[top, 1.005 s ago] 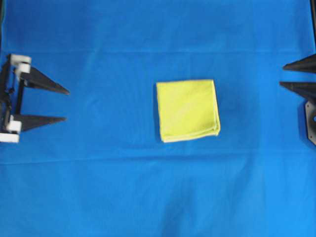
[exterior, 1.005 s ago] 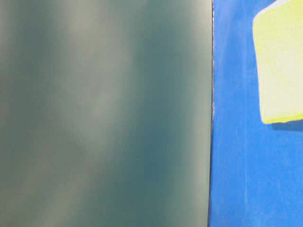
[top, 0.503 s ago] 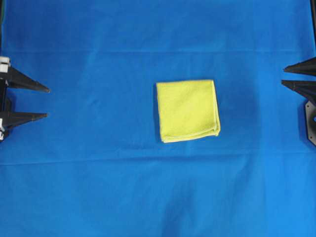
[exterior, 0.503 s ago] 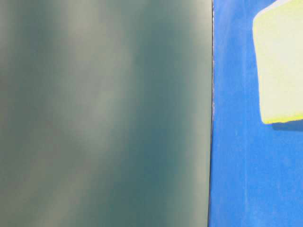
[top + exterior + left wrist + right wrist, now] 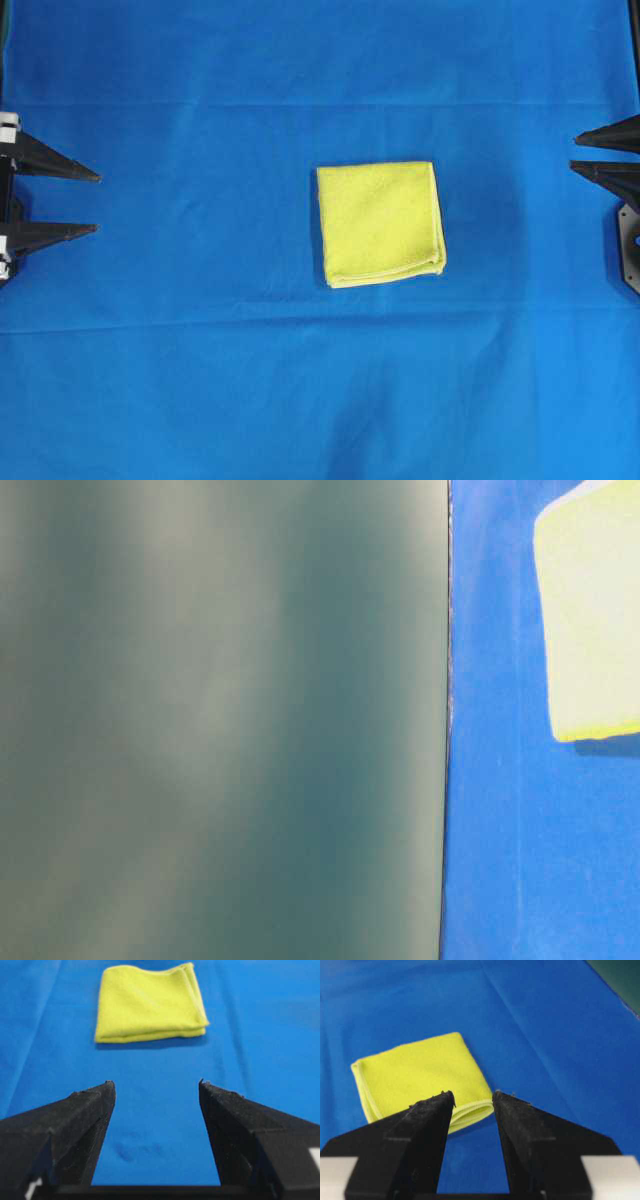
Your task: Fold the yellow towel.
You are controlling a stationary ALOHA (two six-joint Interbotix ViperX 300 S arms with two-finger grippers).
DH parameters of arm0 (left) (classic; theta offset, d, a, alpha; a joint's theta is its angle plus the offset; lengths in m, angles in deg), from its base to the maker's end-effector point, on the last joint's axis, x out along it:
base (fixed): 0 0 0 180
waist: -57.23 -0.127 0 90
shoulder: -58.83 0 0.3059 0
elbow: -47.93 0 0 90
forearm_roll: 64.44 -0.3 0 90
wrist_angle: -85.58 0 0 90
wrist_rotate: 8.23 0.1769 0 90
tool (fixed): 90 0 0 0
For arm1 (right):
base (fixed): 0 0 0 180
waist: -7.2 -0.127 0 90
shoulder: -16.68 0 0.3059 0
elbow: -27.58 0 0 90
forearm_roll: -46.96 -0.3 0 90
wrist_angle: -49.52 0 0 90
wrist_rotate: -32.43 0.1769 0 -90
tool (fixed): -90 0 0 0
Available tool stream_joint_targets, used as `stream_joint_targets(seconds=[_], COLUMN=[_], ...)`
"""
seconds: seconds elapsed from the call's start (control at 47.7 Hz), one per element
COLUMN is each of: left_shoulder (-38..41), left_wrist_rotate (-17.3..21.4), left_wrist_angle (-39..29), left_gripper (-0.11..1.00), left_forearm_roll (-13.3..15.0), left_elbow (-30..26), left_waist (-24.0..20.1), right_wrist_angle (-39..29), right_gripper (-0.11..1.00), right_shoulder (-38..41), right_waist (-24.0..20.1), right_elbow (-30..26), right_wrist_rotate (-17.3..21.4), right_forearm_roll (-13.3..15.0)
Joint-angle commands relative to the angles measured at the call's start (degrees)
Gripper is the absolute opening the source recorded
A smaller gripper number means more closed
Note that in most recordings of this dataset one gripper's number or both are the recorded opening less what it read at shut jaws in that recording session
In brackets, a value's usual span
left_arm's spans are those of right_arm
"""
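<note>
Left end effector (image 5: 92, 202) standing still, retreated leftward

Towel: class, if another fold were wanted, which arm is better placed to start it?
Neither clearly: left gripper and right gripper both stand open at opposite edges, apart from the folded towel.

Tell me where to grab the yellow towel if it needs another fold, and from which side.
Probably the stacked hem corner of the yellow towel, lower right in the overhead view, approached from the right. Layered loose edges show there; the left edge looks like a closed fold. The right gripper, jaws open, is on that side.
</note>
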Motion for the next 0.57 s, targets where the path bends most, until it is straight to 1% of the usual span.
stream_joint_targets(seconds=[0.0, 0.545], left_shoulder=[0.3, 0.2], left_wrist_rotate=[-0.2, -0.2], left_wrist_angle=[0.2, 0.2], left_gripper=[0.65, 0.65], left_forearm_roll=[0.0, 0.0], left_elbow=[-0.8, -0.8], left_waist=[-0.2, -0.2], right_wrist_angle=[0.4, 0.8], right_gripper=[0.46, 0.45], right_shoulder=[0.4, 0.5], right_waist=[0.0, 0.0], right_elbow=[-0.9, -0.8], right_wrist_rotate=[0.1, 0.1], right_forearm_roll=[0.4, 0.4])
